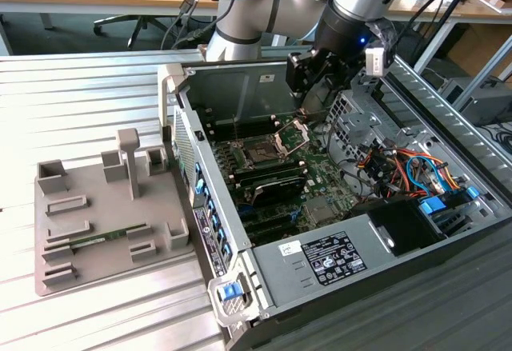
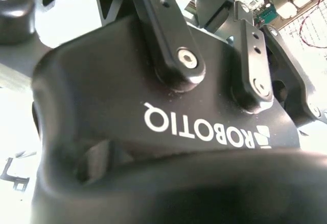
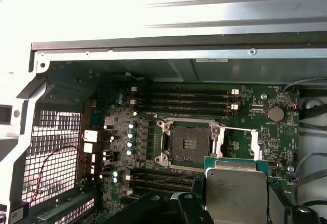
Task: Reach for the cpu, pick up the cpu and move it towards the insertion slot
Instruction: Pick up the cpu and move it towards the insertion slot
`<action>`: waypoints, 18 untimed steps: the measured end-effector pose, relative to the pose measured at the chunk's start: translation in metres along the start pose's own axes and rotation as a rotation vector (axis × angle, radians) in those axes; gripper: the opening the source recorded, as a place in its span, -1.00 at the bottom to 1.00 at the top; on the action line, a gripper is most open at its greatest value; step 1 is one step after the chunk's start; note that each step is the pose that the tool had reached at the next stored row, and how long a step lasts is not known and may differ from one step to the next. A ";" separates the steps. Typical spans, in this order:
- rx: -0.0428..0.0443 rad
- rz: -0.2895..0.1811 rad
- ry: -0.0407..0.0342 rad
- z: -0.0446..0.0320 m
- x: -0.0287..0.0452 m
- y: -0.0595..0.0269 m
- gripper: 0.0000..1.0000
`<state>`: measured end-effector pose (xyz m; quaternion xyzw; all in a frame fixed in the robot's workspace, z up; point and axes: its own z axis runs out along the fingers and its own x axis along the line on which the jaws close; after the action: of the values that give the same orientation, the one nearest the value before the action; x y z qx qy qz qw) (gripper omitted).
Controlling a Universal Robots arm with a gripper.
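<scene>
Gripper (image 3: 237,203) holds cpu (image 3: 236,189) inside open computer case (image 1: 264,87), near insertion slot (image 3: 186,142).

- Ribbed pale metal table (image 1: 88,87), slats running across the exterior view.
- Lay directly on it: an open computer case (image 1: 264,287), toward the exterior view's right, side panel off, interior facing up.
- Sat beside the case, toward the exterior view's left: a grey fixture tray (image 1: 60,275) with raised blocks and posts.
- Rested in one of the tray's grooves: a long thin green memory stick (image 1: 108,237).
</scene>
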<state>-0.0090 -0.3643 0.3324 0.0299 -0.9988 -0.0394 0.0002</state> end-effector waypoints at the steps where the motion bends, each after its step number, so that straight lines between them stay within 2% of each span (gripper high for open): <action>1: 0.0000 0.000 0.0000 0.0003 0.0004 0.0010 0.10; 18: 0.0000 0.000 0.0000 0.0048 0.0036 0.0112 0.10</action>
<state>-0.0133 -0.3530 0.3285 0.0299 -0.9988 -0.0394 0.0002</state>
